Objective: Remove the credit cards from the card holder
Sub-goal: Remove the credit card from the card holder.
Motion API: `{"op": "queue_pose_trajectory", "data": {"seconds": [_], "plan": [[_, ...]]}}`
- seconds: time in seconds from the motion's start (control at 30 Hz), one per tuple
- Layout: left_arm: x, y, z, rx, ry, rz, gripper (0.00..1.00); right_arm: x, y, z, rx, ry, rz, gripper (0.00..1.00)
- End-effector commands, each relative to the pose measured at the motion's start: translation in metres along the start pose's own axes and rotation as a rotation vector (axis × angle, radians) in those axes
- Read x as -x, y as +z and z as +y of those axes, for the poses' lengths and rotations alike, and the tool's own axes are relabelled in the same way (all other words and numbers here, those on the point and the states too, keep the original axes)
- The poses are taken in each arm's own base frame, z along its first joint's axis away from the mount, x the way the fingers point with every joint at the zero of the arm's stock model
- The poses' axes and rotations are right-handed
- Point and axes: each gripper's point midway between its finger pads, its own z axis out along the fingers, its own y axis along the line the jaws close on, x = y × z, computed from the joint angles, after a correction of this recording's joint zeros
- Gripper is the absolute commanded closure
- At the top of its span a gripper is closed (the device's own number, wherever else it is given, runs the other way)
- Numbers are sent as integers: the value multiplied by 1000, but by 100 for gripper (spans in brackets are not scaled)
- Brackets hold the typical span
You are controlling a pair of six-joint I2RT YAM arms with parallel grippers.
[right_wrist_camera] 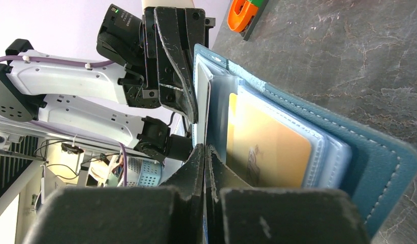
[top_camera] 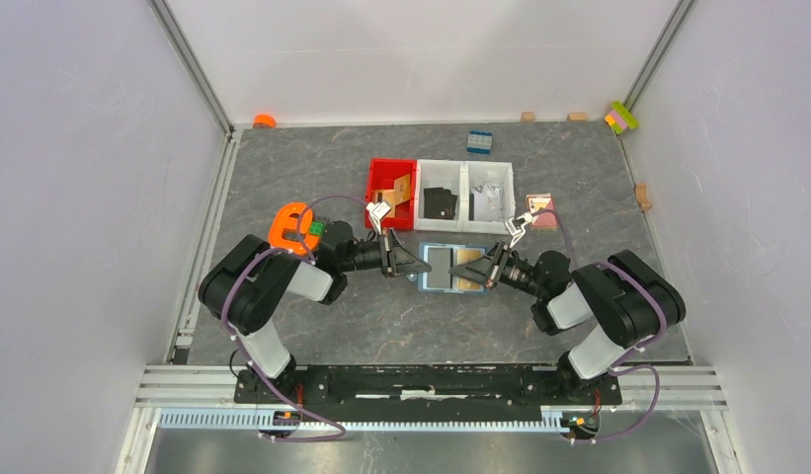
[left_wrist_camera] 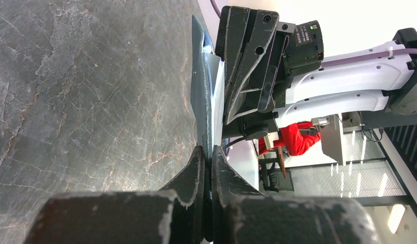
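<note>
The steel-blue card holder (top_camera: pixel 443 268) is held open above the table between my two grippers. My left gripper (top_camera: pixel 419 267) is shut on its left edge; in the left wrist view (left_wrist_camera: pixel 207 152) the thin blue flap (left_wrist_camera: pixel 200 101) runs into the closed jaws. My right gripper (top_camera: pixel 478 274) is shut on a thin pale inner leaf at the right half; I cannot tell whether it is a sleeve or a card. In the right wrist view (right_wrist_camera: pixel 204 150) a tan-gold credit card (right_wrist_camera: pixel 267 147) sits in a clear sleeve beside the jaws, inside the blue cover (right_wrist_camera: pixel 384 157).
Behind the holder stand a red bin (top_camera: pixel 377 170) holding a tan card (top_camera: pixel 399 187), a white bin with a black card (top_camera: pixel 441 202) and a white bin with a silvery card (top_camera: pixel 491 196). A dark-blue brick (top_camera: pixel 479 141) lies further back. An orange part (top_camera: pixel 292 225) lies on the table beside the left arm.
</note>
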Motion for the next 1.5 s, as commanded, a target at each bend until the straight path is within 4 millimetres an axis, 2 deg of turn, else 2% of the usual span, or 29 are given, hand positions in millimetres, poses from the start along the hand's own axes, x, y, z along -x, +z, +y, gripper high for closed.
{"op": "queue_pose_trajectory", "data": {"seconds": [0.0, 0.47, 0.5, 0.63, 0.8, 1.07, 1.2, 1.47], "plan": [[13, -3, -10, -23, 43, -52, 98, 22, 0, 47, 194, -203, -81, 100], [16, -7, -10, -15, 48, -71, 98, 33, -12, 36, 130, -202, -148, 100], [16, -7, -10, -17, 47, -69, 98, 32, -12, 36, 135, -200, -142, 97], [16, -7, -17, -59, 52, -69, 98, 30, -9, 35, 140, -194, -130, 75], [12, -3, -27, -116, 45, -47, 98, 25, -4, 34, 141, -192, -102, 68], [6, 3, -29, -139, 30, -15, 98, 21, 1, 45, 187, -211, -75, 69], [5, 4, -28, -139, 27, -8, 98, 20, 2, 48, 200, -213, -70, 77], [4, 7, -21, -117, 5, 1, 98, 21, 0, 58, 240, -219, -78, 84]]}}
